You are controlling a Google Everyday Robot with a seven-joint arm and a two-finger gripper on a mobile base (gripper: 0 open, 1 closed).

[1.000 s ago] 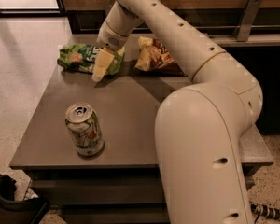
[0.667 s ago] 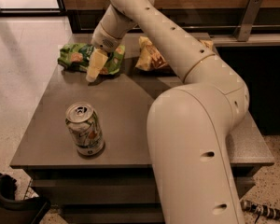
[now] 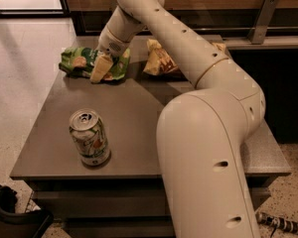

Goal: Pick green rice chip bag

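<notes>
Position of items: the green bag (image 3: 78,62) lies crumpled at the far left corner of the grey table (image 3: 134,110), flat on the surface and not lifted; the gripper (image 3: 100,68) is lowered onto the bag's right half, in contact with it or just above it, angled down from the wrist; whether the gripper is apart or closed on the bag cannot be told from this view. The arm (image 3: 188,48) reaches across the table from the near right, passing in front of the brown chip bag (image 3: 158,61), which sits just right of the green bag and apart from it; approach from this side appears chosen to meet the green bag without disturbing its neighbour. The soda can (image 3: 89,138) stands upright near the front left edge, well apart from the work area and no obstruction. Assessment: grasp stage, lift not yet made; the soft, crinkled wrapper may slip or bunch if pinched only at an edge.
</notes>
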